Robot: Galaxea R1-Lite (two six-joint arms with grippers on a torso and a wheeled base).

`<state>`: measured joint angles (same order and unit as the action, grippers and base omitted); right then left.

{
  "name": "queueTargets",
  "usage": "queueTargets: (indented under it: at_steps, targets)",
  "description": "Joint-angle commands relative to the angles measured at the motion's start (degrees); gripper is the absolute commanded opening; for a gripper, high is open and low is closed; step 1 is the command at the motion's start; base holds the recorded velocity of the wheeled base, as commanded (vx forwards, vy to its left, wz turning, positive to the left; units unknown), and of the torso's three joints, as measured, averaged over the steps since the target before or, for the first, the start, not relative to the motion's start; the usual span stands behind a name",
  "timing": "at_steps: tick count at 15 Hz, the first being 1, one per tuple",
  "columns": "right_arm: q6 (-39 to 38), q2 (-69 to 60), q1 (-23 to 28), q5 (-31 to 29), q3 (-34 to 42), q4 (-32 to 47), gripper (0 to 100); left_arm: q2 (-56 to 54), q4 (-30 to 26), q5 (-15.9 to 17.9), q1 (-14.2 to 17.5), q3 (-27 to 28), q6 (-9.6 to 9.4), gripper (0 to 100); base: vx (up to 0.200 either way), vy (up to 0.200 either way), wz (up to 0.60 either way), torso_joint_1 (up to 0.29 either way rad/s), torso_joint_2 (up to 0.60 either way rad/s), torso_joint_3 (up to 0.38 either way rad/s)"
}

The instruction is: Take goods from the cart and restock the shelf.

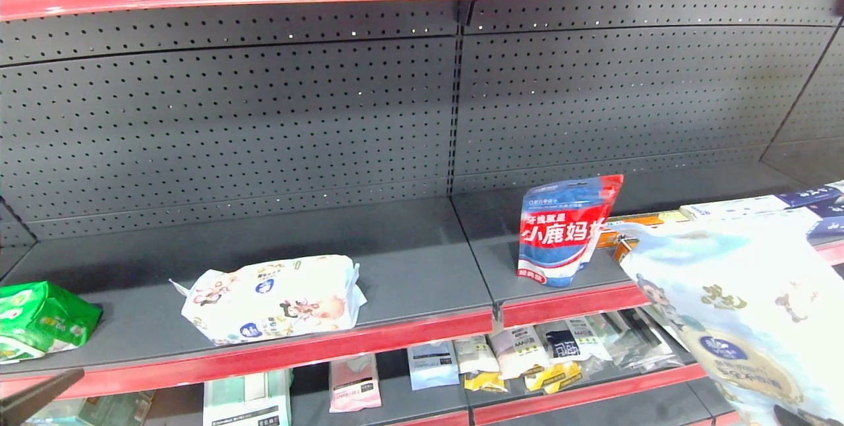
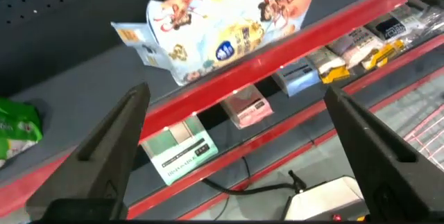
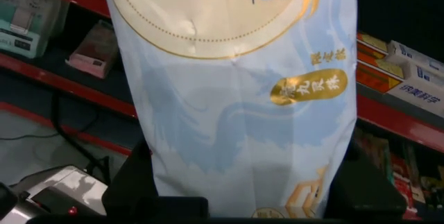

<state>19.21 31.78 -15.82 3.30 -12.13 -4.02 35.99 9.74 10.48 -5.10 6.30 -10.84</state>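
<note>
Shelf part stocked — wipes and pouch already on it. Right claw grips a blue pack before the shelf, not yet placed; left claw gapes empty.

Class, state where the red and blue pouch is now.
In the head view, the red and blue pouch stands upright on the grey shelf, right of centre, beside flat boxes.

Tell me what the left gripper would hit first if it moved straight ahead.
The left gripper would probably meet the red shelf edge, just under the cartoon pack; depth is unclear.
</note>
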Motion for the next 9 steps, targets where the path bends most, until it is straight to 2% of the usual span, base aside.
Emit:
queueTargets:
  at_steps: [1, 3, 7, 9]
  targets:
    - [0.0, 0.7, -0.1, 0.0, -0.2, -0.1, 0, -5.2, -2.0, 0.0, 0.0, -1.6, 0.03, 100, 0.0, 0.0, 0.6, -0.002, 0.01, 0.007]
    - [0.0, 1.4, -0.1, 0.1, -0.5, -0.1, 0, -8.3, -4.9, -0.1, 0.1, -1.7, 0.03, 100, 0.0, 0.0, 0.6, 0.005, 0.0, 0.0]
    - [-0.1, 3.2, -0.2, 0.1, -1.3, -0.6, 0, -20.0, -14.8, -0.1, 0.0, -2.1, 0.11, 100, 0.0, 0.0, 0.6, 0.007, 0.0, 0.002]
    - [-0.1, 3.1, -0.1, 0.1, -1.3, -0.6, 0, -21.2, -16.2, -0.5, 0.0, -1.7, 0.11, 100, 0.0, 0.0, 0.6, 0.007, 0.0, 0.0]
